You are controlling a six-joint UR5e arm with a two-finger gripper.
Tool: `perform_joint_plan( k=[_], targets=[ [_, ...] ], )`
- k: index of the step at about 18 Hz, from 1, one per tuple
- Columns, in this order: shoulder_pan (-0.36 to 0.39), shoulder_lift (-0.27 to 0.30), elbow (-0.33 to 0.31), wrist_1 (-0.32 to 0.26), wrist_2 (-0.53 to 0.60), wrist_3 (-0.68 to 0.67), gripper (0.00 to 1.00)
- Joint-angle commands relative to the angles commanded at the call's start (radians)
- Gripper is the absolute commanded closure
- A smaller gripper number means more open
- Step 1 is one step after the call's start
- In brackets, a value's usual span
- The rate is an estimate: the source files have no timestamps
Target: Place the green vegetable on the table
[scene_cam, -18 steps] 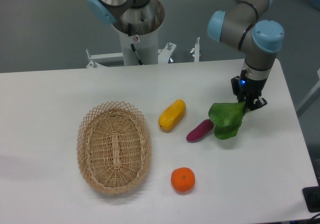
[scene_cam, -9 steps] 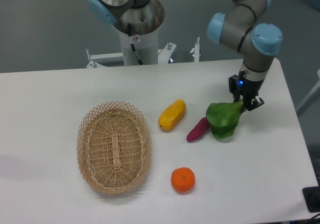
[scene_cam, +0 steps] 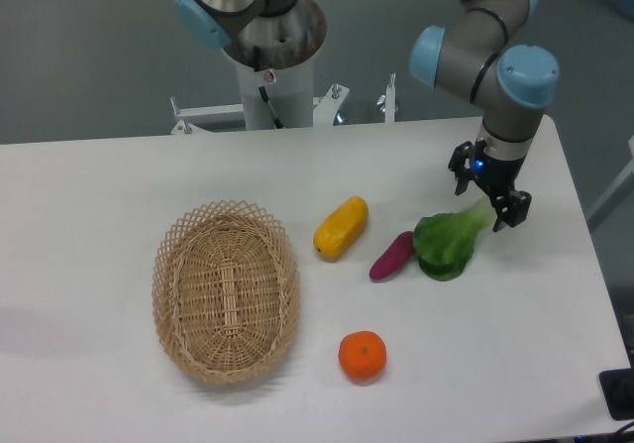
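Jaws (scene_cam: 489, 189) spread apart, straddling pale stem end of green vegetable (scene_cam: 448, 243); no grip evident, stem lies between fingers. Vegetable rests flat on table (scene_cam: 119, 175), leaves slumped toward camera, leaf edge just beside purple eggplant-like piece (scene_cam: 392, 256). Judgement: release made low so floppy leaves settle without drop; placement appears done. Further left: yellow fruit (scene_cam: 341, 227), then wicker basket (scene_cam: 226, 289). Orange (scene_cam: 362, 355) lies nearer camera, well apart from vegetable. Risk: fingers snagging stem on retreat.

One basket (scene_cam: 226, 289), one green vegetable (scene_cam: 446, 244), one eggplant (scene_cam: 392, 256), one orange (scene_cam: 362, 355), one yellow fruit (scene_cam: 341, 228).
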Motion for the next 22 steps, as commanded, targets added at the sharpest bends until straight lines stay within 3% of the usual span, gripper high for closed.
perform_joint_plan(
  k=[4,9,13,18,22],
  targets=[
    [-0.043,0.002,0.038,0.003,-0.011,-0.114,0.00],
    [-0.104,-0.005,0.150,-0.003,0.002,-0.296,0.00],
    [-0.126,0.008,0.215,-0.023,0.052,-0.327,0.00],
    [-0.121,0.040,0.278,-0.156,0.089,-0.313,0.00],
    [-0.103,0.064,0.282,-0.181,0.086,-0.295,0.00]
  ],
)
